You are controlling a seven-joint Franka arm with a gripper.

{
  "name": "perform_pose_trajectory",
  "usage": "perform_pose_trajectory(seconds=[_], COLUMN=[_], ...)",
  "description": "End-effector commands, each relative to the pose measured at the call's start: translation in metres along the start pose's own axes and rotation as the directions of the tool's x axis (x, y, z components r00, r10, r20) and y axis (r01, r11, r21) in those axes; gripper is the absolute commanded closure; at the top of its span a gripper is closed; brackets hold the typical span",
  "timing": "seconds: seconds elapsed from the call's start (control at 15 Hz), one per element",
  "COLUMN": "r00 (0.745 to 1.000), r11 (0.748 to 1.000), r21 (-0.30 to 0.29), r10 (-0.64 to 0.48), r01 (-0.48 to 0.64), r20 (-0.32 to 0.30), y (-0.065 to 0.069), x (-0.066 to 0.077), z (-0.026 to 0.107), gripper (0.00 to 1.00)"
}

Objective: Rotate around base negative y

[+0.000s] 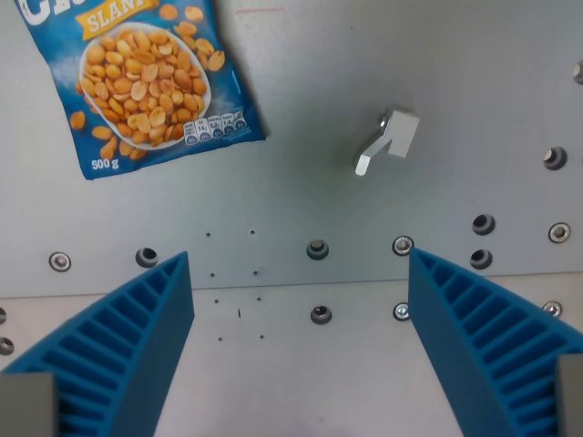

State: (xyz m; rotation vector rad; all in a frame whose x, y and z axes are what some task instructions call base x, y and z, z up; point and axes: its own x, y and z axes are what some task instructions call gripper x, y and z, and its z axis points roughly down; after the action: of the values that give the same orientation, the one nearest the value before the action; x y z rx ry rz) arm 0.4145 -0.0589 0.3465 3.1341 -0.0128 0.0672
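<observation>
My gripper (301, 273) looks straight down at a grey metal plate (319, 164). Its two blue ribbed fingers (127, 337) rise from the bottom corners of the wrist view, spread wide apart with nothing between them. A blue bag of peanuts (146, 77) lies flat on the plate at the wrist view's upper left, well beyond the fingertips. A small grey metal bracket (390, 138) sits on the plate at the upper right of centre, also clear of the fingers.
Several bolts and screw holes dot the plate, such as one bolt (317, 248) between the fingertips and another (555, 157) at the right edge. A seam runs across the plate (301, 289) near the fingertips.
</observation>
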Motion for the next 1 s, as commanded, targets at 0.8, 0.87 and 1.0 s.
perform_pose_trajectory(seconds=[0.8, 0.87, 1.0], r00=[0.938, 0.933, 0.923], r11=[1.000, 1.000, 1.000], r21=[0.006, 0.007, 0.007], r10=[0.003, 0.003, 0.004], r01=[-0.001, -0.001, -0.001], r20=[-0.348, -0.360, -0.385], y=[-0.0007, -0.0007, -0.0007], x=[-0.0110, -0.0110, -0.0110], z=[0.0013, 0.0013, 0.0013], gripper=[0.00, 0.00, 0.00])
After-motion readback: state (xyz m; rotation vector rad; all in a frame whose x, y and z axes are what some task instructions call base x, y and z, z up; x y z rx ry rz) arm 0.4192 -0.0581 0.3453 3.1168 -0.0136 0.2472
